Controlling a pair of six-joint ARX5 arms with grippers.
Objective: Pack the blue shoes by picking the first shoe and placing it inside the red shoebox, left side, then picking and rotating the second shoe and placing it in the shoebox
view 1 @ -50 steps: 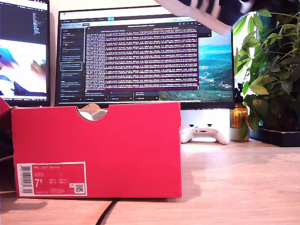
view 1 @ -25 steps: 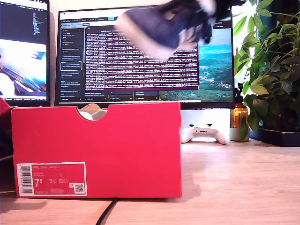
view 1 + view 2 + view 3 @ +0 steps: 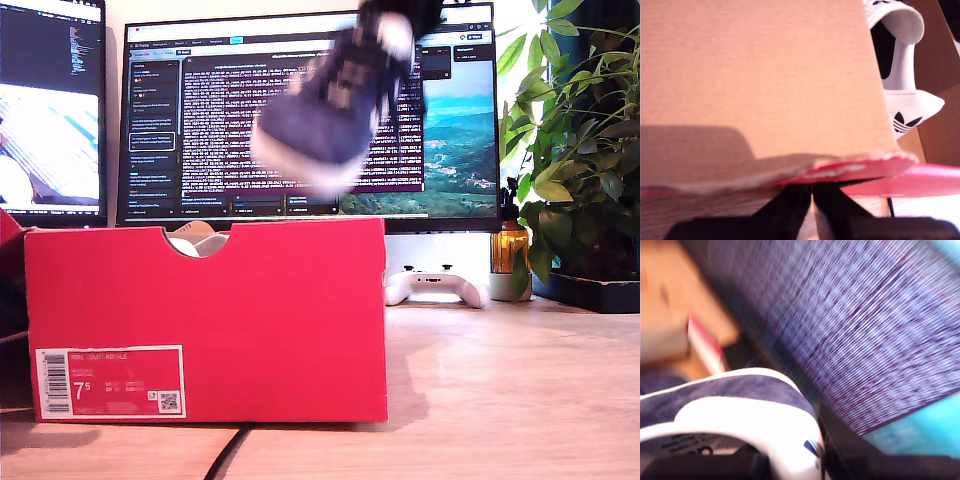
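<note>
Shoe in the air: a blue shoe (image 3: 325, 120), blurred, hangs above the red shoebox (image 3: 205, 320) in the exterior view, in front of the monitor (image 3: 300, 110), toe tilted down toward that view's left.
My second gripper: its dark body sits at the shoe's heel (image 3: 747, 432); it is grasping the shoe (image 3: 730, 395) by the white-lined collar.
My first gripper (image 3: 812, 197): black fingers (image 3: 790, 200) pressed almost together right under the shoebox's raised cardboard flap (image 3: 755, 80); whether they pinch the flap edge I cannot tell.
Shoe in the box: the other shoe (image 3: 900, 55) lies inside, white lining and trefoil logo showing; its pale upper part peeks through the half-round notch (image 3: 197, 240).
Shoebox: stands on the wooden desk (image 3: 510, 390), barcode label (image 3: 110, 380) facing the exterior camera.
</note>
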